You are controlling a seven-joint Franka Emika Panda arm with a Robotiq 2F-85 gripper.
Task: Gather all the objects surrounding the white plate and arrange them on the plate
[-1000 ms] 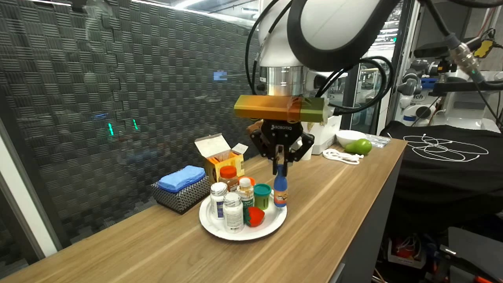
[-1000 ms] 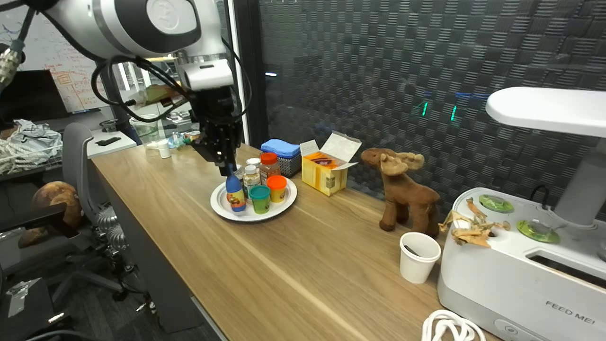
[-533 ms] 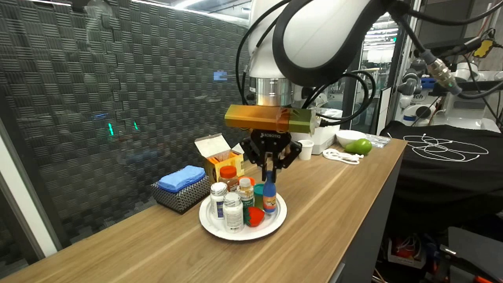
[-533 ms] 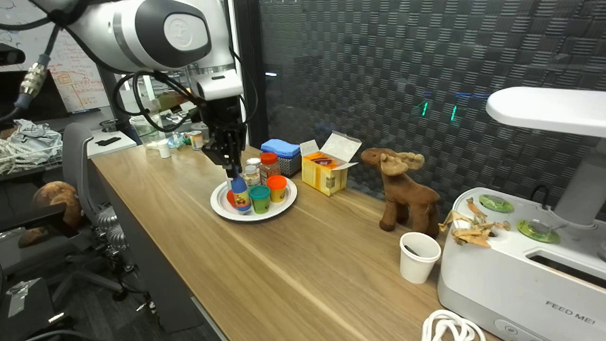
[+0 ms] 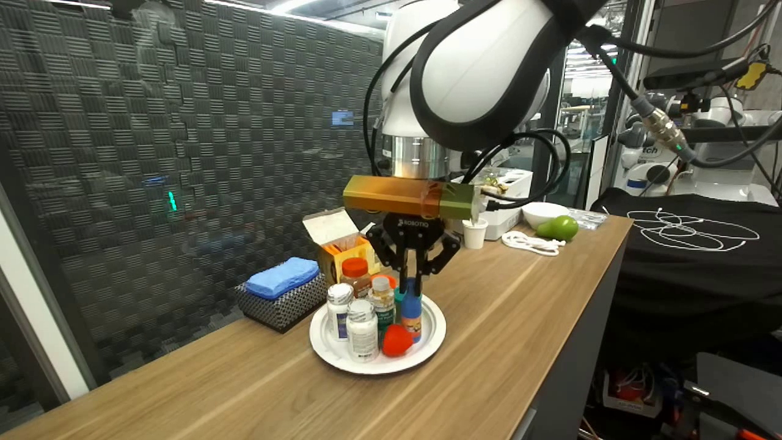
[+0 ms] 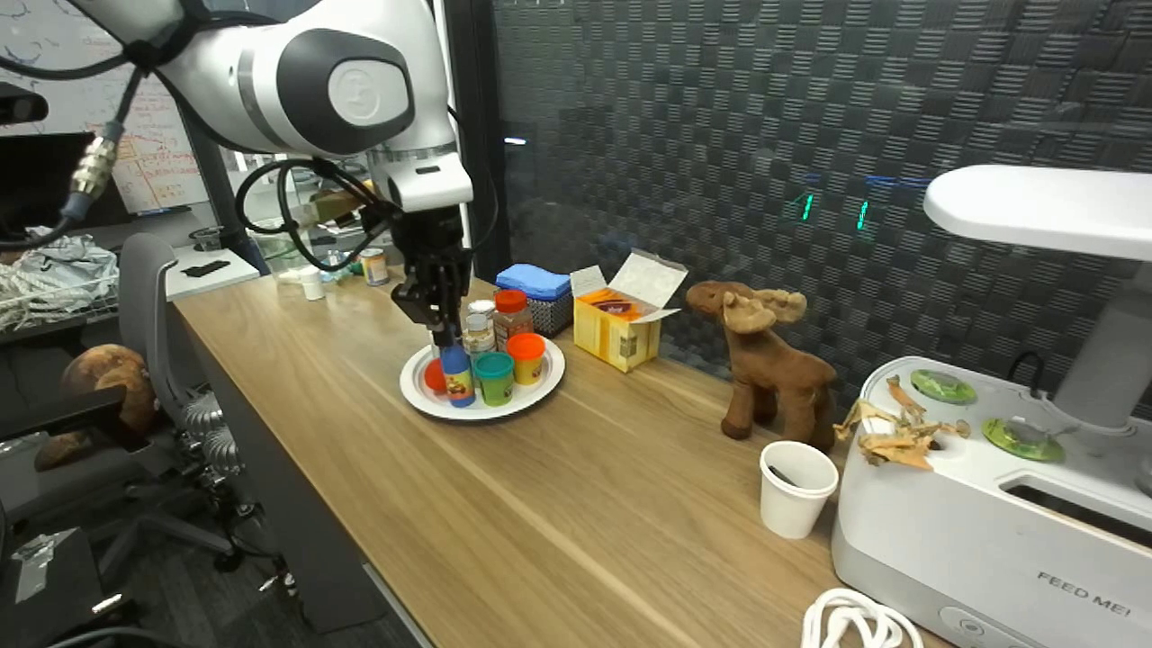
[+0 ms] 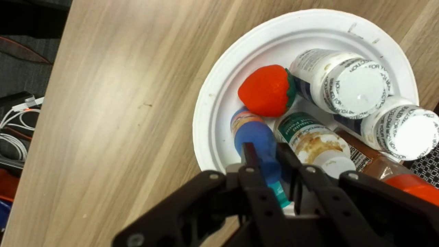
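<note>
The pincer (image 7: 267, 152) pinches the blue bottle (image 6: 457, 378) by its neck, over the plate (image 7: 208, 103) between strawberry (image 7: 264, 90) and teal jar (image 6: 495, 382), presumably so its base can settle upright in that gap; whether it touches down I cannot tell.

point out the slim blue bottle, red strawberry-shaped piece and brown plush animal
Slim blue bottle (image 6: 459, 380), in an exterior view: its printed label.
Red strawberry-shaped piece (image 7: 264, 91), in the wrist view: its red side.
Brown plush animal (image 6: 778, 371), in an exterior view: its body.
</note>
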